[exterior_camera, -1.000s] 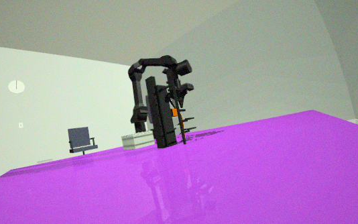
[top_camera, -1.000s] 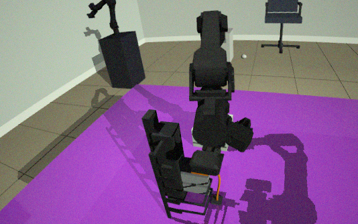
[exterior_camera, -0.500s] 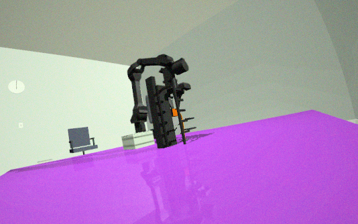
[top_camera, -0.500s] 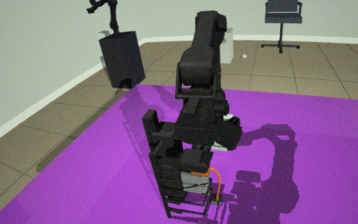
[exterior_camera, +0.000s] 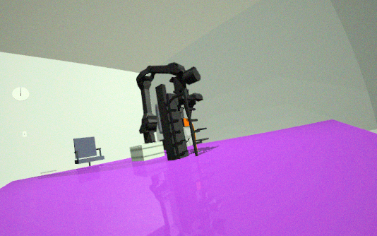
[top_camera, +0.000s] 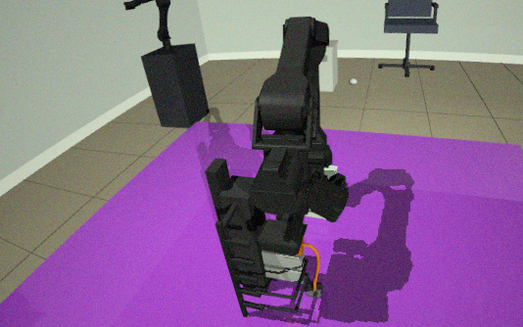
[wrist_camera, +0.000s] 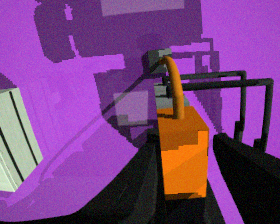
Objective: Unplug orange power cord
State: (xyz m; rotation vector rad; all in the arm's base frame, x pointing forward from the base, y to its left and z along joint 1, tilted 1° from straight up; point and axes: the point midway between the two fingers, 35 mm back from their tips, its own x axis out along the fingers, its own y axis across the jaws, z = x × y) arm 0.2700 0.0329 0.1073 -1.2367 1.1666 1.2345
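The orange plug [wrist_camera: 186,167] [exterior_camera: 186,122] stands on the pale grey power strip [top_camera: 283,260] [wrist_camera: 171,101]; how deep it sits is hidden. Its orange cord [top_camera: 318,264] [wrist_camera: 177,90] arches from the plug down to a small grey block [wrist_camera: 158,59] [top_camera: 314,293] on the purple surface. My gripper [wrist_camera: 184,144] is partly open, with one black finger on each side of the plug. A narrow gap shows between the plug and the right finger; contact on the left side cannot be told. In the top view the arm and hand hide the fingertips and most of the plug.
A black rack [top_camera: 229,240] [exterior_camera: 176,131] stands close beside the strip and hand. Its thin bars [wrist_camera: 216,84] reach out to the right of the plug in the wrist view. A pale slotted box [wrist_camera: 13,140] [exterior_camera: 148,152] stands farther off, to the left in the wrist view.
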